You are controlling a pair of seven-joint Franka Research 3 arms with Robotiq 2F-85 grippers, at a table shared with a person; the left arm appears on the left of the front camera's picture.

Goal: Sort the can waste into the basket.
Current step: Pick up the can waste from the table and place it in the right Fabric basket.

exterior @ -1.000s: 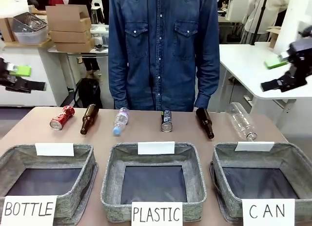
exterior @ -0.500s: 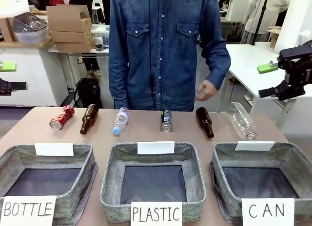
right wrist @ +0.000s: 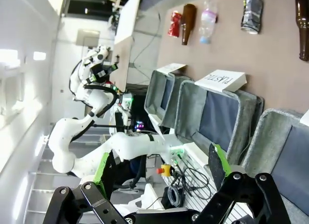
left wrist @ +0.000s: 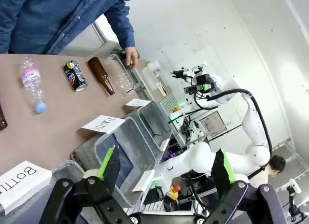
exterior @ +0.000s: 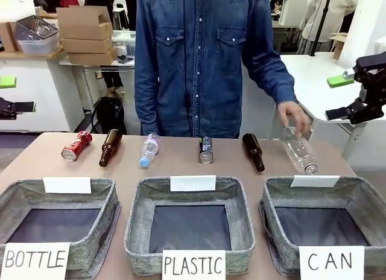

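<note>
The basket (exterior: 356, 185) at front right lies empty; sorting has not begun. The left gripper (exterior: 15, 94) and right gripper (exterior: 345, 98) hang high at the sides, jaws wide, holding nothing. Next, 1 must reach the far row for 2 cans: the dark can (exterior: 206, 149) mid-table, the red can (exterior: 76, 145) far left. 3 signs read "BOTTLE", "PLASTIC", "CAN".

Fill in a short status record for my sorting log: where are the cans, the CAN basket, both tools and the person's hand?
red can: lying dented at the row's left end, beside a brown bottle
dark can: lying mid-row, behind the PLASTIC basket
CAN basket: front right, no can in it yet
left tool: open, raised off the table's left side
right tool: open, raised at the right, holding nothing
person's hand: on the clear bottle at the row's right end
</note>
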